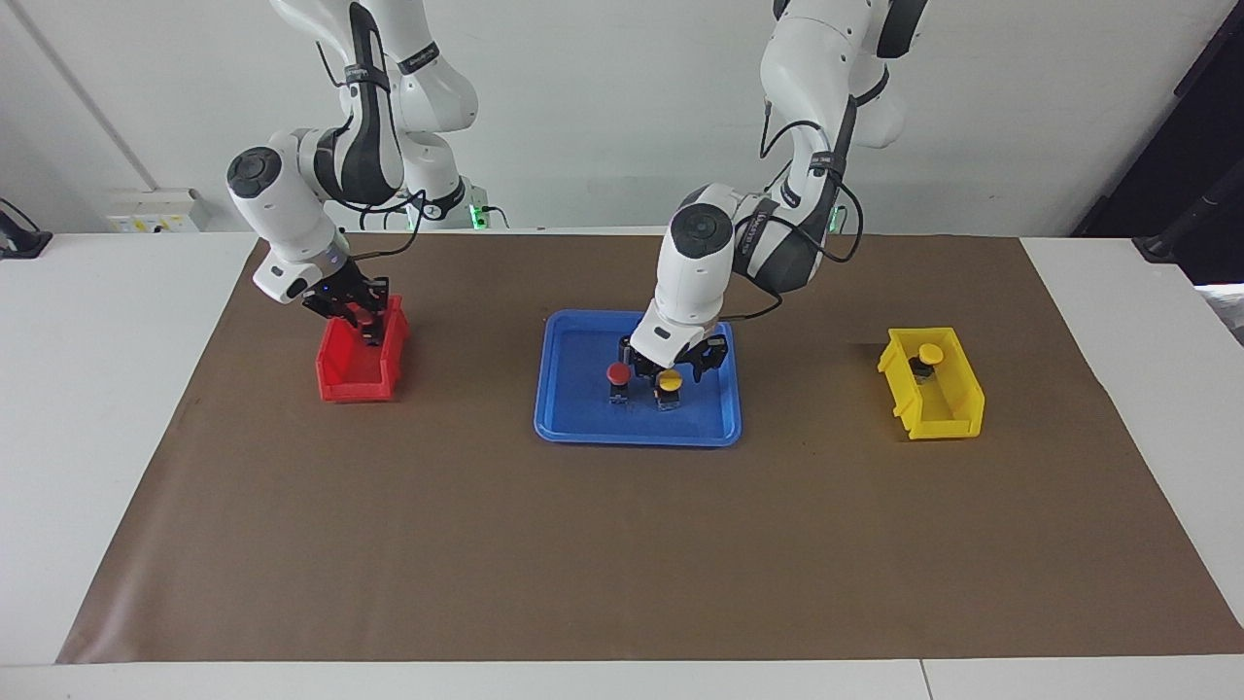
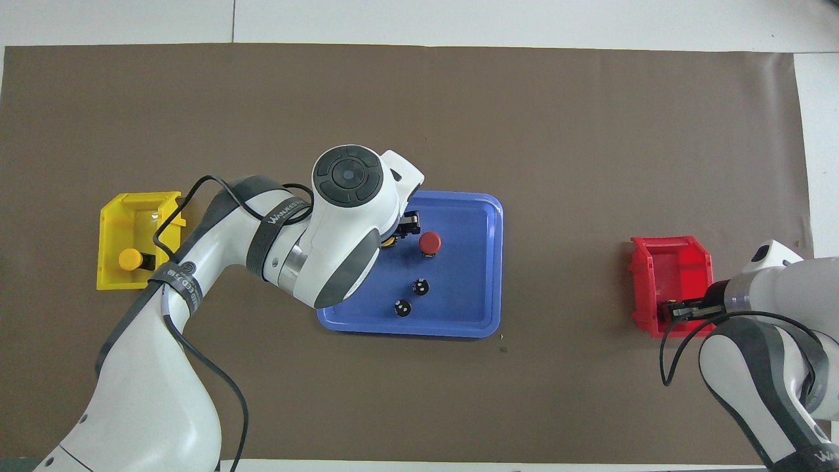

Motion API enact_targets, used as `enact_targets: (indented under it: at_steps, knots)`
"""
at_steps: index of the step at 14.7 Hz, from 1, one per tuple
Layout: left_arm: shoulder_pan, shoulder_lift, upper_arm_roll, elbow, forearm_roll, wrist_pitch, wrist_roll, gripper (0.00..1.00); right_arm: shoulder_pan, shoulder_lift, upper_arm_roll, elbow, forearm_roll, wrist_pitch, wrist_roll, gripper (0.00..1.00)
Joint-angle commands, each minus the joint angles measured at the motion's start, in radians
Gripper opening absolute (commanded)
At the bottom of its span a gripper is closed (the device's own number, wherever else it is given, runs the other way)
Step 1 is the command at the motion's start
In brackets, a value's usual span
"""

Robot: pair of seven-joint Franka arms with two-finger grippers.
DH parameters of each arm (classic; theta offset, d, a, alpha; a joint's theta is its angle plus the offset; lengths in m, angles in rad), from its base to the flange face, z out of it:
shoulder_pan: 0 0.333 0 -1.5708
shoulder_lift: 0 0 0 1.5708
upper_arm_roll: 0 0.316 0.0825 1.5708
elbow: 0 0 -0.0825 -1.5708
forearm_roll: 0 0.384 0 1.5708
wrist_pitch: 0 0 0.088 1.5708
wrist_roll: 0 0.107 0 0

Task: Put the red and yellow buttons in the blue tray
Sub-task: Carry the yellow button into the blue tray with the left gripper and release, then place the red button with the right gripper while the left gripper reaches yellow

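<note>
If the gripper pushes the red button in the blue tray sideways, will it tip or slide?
The red button probably tips: its wide round cap sits on a narrower black base, so it looks top-heavy. If pushed low, it may slide instead, as the blue tray looks smooth; the low rim would likely stop it.

You get bright, even, diffuse room light in both views. On the brown mat (image 1: pixel 622 544) shadows stay short and soft: a faint one hugs the blue tray (image 1: pixel 583 428) at its 6 o'clock edge, another trails from the yellow bin (image 1: pixel 948 408) toward 9 o'clock. The white wall (image 1: pixel 603 97) reads nearly washed out. Mild glare sits on the left arm's glossy shell (image 2: pixel 354 196) in the overhead view. Focus holds across the mat; small parts look slightly soft. Table edges bow very little toward the corners.
</note>
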Motion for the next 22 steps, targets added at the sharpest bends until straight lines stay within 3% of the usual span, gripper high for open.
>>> enact_targets:
  at_steps: [1,4,7,9,11,13,16,22]
  knots:
    - [-0.005,-0.063,0.031,0.029,-0.011,-0.105,0.004,1.0,-0.015,0.019,0.006,0.097,0.001,-0.098,-0.03,0.23]
    - [0.062,-0.156,0.04,0.023,-0.008,-0.185,0.022,1.0,-0.003,0.104,0.023,0.356,0.001,-0.305,-0.018,0.24]
    - [0.151,-0.211,0.049,0.058,0.018,-0.301,0.151,1.0,0.058,0.194,0.057,0.584,0.013,-0.436,0.066,0.25]
    - [0.245,-0.265,0.051,0.06,0.018,-0.349,0.293,1.0,0.184,0.259,0.06,0.709,0.017,-0.453,0.211,0.26]
    - [0.349,-0.307,0.052,0.068,0.018,-0.407,0.456,1.0,0.302,0.3,0.06,0.77,0.047,-0.412,0.412,0.26]
    - [0.456,-0.327,0.052,0.097,0.018,-0.458,0.583,1.0,0.414,0.397,0.06,0.842,0.063,-0.337,0.525,0.26]
    - [0.593,-0.342,0.054,0.135,0.018,-0.513,0.778,1.0,0.535,0.493,0.06,0.857,0.061,-0.223,0.687,0.26]
    - [0.644,-0.34,0.054,0.157,0.012,-0.522,0.851,1.0,0.551,0.494,0.06,0.732,0.061,-0.137,0.691,0.26]
